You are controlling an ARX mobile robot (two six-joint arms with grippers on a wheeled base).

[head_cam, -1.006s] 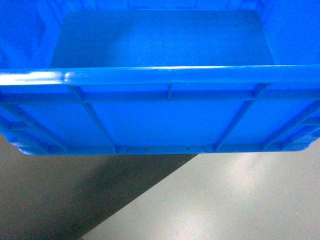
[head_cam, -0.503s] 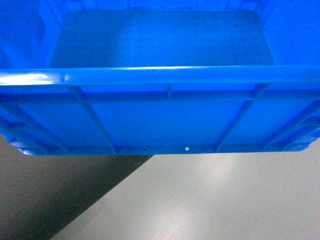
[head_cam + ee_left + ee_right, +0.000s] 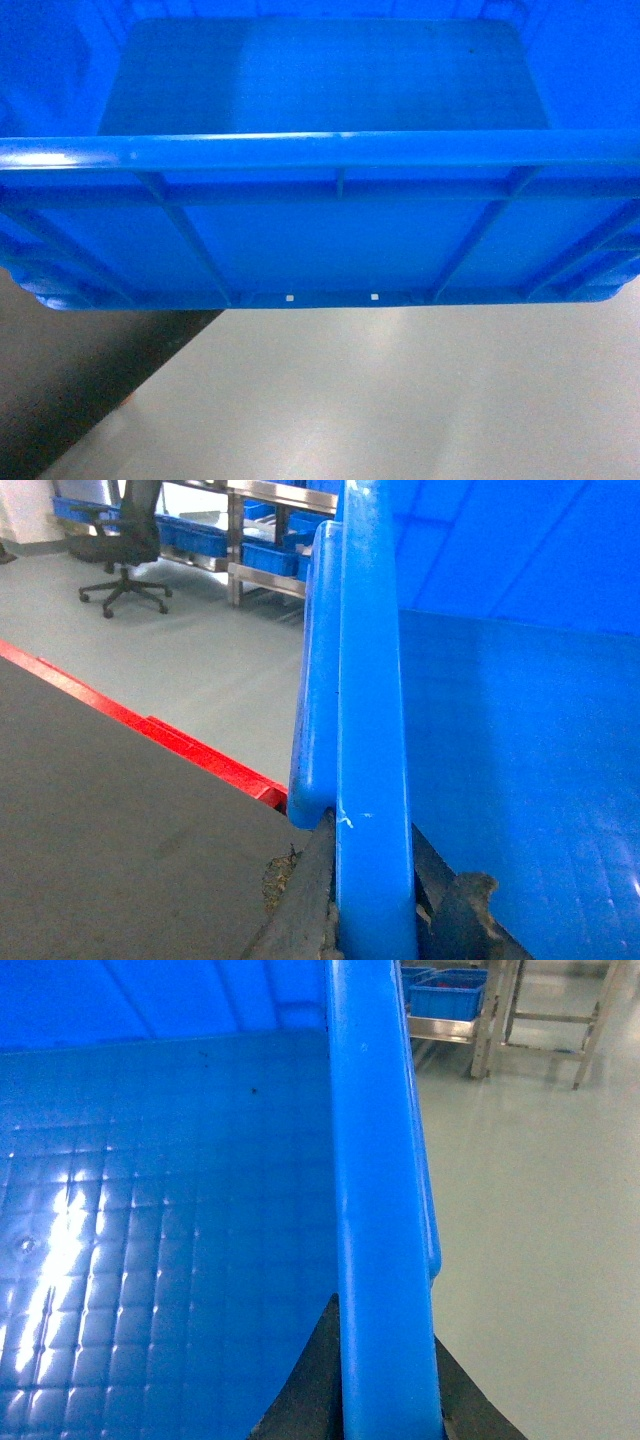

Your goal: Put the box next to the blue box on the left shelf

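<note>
— Up off the floor [image 3: 400, 400], between the two arms, that's where the box [image 3: 320, 240] is. It fills nearly the whole head view, open top toward us, nothing inside it.

— Why carry it by the sides like that?

— It's too wide for one hand, I'd say. Each one bites a short wall at the rim, so the load hangs level between them. The left hand [image 3: 375, 900] has a dark finger either side of the rim, one outside, one inside the box. The right hand [image 3: 385, 1380] does the same on the opposite wall. Both are clamped on the plastic, rim running straight out from between the fingers.

— So the box sits ahead of the hands?

— Ahead and between. Each hand is at the near end of its wall, and the box stretches away from it.

— And the shelf?

— Not under it yet, as far as I can tell. Below there's only pale floor and a dark table [image 3: 110, 810] with a red edge [image 3: 150, 725] off to the left. There are metal racks [image 3: 255, 535] with blue bins [image 3: 445, 990] far across the room, but I can't say which is the target.
</note>
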